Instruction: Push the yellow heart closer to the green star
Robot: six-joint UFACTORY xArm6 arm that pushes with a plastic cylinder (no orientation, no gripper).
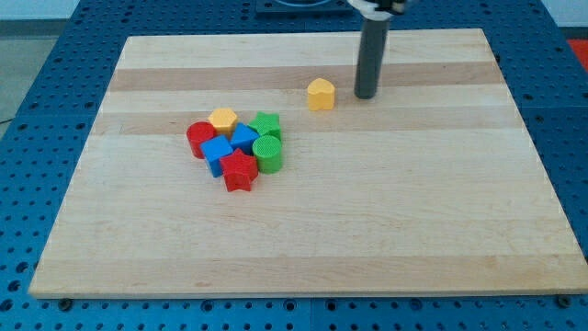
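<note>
Pale wooden boards form the surface (386, 211), a large rectangle resting on a blue perforated bench (37, 55). Places below are given relative to the yellow heart (320, 94), which sits alone in the upper middle of the wood.

There is no grasping hand on this arm, so nothing opens, closes or grips; the arm ends in a straight dark rod. My tip (367, 96) stands just to the view's right of the yellow heart, close beside it with a thin strip of wood showing between them.

Down and to the view's left of the heart lies a tight cluster of seven blocks. The green star (265, 124) is the cluster's nearest member to the heart, apart from it. A green cylinder (268, 153) sits directly below the star. Further to the view's left are a yellow hexagon (222, 119), a red cylinder (199, 138) and two blue blocks (217, 153) whose shapes are hard to make out. A red star (239, 171) is farthest toward the view's bottom.
</note>
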